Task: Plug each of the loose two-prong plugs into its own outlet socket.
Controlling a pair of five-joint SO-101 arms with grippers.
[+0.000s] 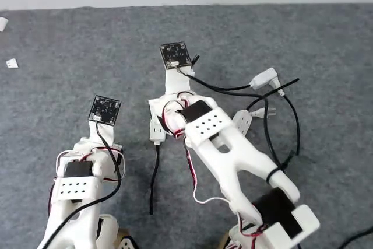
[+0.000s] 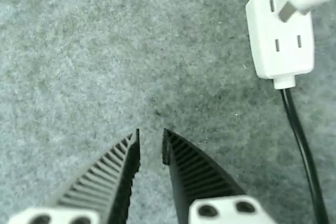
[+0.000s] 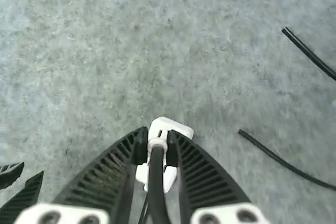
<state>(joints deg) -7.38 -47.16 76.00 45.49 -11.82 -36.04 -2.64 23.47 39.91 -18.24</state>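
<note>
The right tool (image 3: 156, 135) is clamped shut on a white plug (image 3: 170, 127). The plug's black cord (image 3: 153, 192) runs back between the two ribbed black fingers. From above, this arm reaches in from 5 o'clock to the middle of the grey bench (image 1: 58, 56).

The left tool (image 2: 151, 140) hangs over bare bench with its fingers a narrow gap apart. It holds nothing and touches nothing.

A white socket (image 1: 156, 129) lies flat just off centre, toward 8 o'clock, and its own black cord trails toward 6 o'clock. In the left wrist view the socket's face shows two pairs of slots. A white plug tip overlaps the pair farthest from the cord, but I cannot tell whether its prong is in a slot.

A loose plug (image 1: 265, 78) lies at 3 o'clock, prongs pointing outward. What looks like a second socket (image 1: 242, 122) lies at 3 o'clock, with black cords looping past it.
</note>
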